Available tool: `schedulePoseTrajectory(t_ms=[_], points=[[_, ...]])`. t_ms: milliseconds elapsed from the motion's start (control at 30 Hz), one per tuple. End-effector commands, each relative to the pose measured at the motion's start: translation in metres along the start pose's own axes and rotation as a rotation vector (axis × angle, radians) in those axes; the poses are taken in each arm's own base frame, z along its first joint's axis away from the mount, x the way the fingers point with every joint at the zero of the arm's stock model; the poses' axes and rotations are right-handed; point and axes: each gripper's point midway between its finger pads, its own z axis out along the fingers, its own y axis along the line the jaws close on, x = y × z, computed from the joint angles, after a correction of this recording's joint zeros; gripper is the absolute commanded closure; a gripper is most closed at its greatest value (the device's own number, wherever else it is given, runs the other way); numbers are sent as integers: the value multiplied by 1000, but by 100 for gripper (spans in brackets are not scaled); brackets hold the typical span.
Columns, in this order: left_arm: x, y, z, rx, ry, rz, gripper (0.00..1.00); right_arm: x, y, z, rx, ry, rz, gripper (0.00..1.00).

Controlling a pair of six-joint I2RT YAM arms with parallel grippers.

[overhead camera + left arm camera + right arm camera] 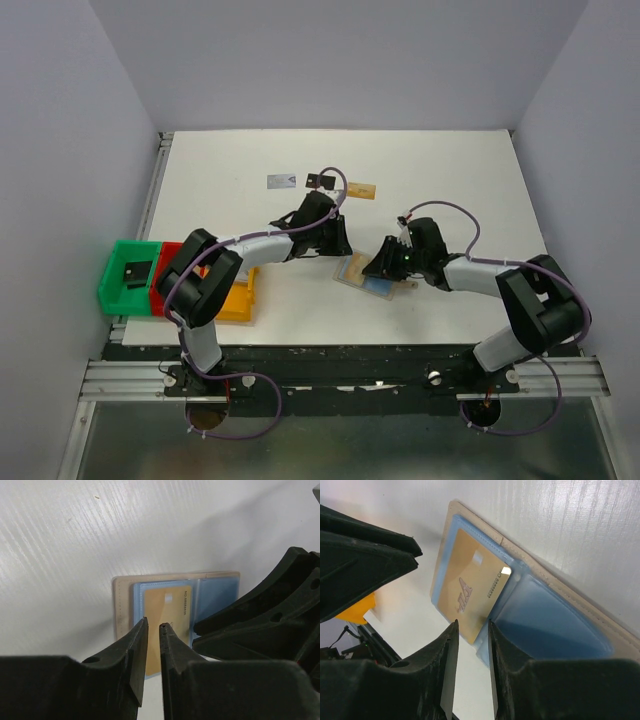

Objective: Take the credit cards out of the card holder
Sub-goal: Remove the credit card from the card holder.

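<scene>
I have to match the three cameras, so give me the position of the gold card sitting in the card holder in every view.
Top external: the gold card lies just right of centre, at the holder's upper-left end.
Left wrist: mid-frame, printed numbers along its right edge.
Right wrist: left of centre, tilted, lettering visible.
Shared landmark: the card holder, its bare light-blue panel beside the card.

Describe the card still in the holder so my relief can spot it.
On the white table, the open card holder lies where the left gripper and right gripper meet. The orange-gold card sits in one light-blue panel. Unlike the loose gold card farther back, it is still tucked in.
</scene>
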Motion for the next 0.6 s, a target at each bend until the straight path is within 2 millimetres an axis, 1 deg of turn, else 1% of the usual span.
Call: schedulePoseTrajectory(t_ms=[0,200,233,300,367,467,567], points=[[17,-1,6,11,52,-2,71,-4,2,6,-24,-7,6,62],[19,-3,9,12,58,11,71,-1,-4,11,-8,2,27,62],[25,2,9,-8,81,7,72,0,-6,11,-4,2,27,61],[28,6,10,-27,90,8,73,0,-7,12,0,-1,32,61],[31,9,11,-46,99,10,76,0,-8,13,2,-3,41,60],[35,16,12,-86,113,10,79,1,-9,15,2,-2,58,60],[41,24,12,-126,123,9,82,0,-7,16,-12,-2,60,61]])
